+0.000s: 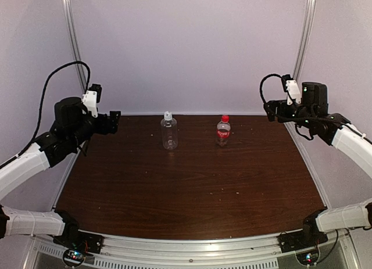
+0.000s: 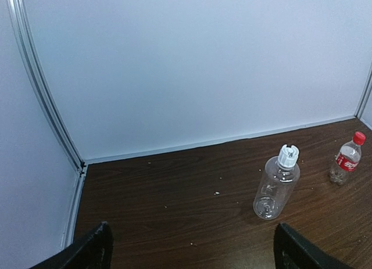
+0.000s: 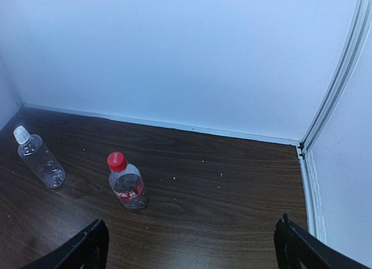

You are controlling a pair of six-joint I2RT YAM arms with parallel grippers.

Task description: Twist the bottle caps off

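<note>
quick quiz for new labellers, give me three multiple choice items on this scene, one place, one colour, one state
1. In the top view, where does the red-label bottle stand from the plain bottle? A) to its left B) to its right C) on top of it
2. The plain bottle's cap is: A) white B) blue C) green
3. The two caps are: A) both on their bottles B) both lying loose C) one on, one off

1 B, it stands on the right side; 2 A, the top shows white; 3 A, the red cap and the other sit on their necks.
</note>
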